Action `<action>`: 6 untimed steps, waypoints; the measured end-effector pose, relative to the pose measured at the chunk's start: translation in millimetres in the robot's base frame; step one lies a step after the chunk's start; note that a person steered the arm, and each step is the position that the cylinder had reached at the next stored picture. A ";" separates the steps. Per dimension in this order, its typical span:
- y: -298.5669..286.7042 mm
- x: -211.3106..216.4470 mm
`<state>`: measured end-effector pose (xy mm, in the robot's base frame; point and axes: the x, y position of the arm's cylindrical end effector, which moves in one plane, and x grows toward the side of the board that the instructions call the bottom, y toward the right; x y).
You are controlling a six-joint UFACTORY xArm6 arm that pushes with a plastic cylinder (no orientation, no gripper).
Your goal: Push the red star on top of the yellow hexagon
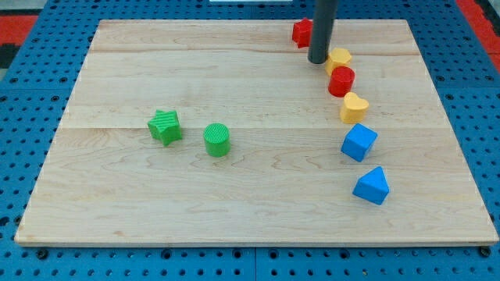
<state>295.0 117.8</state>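
Note:
The red star lies near the view's top edge of the wooden board, partly hidden behind my dark rod. The yellow hexagon lies just right of and below it. My tip rests on the board between them, just below and right of the red star and touching or nearly touching the hexagon's left side.
A red cylinder sits right below the hexagon, then a yellow heart, a blue cube and a blue wedge-like block run down the right. A green star and green cylinder lie at centre left.

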 end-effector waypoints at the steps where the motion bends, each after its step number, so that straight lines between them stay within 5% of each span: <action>1: -23.5 -18.6; 2: -91.6 -44.0; 4: 2.9 -82.8; 6: 17.8 -99.7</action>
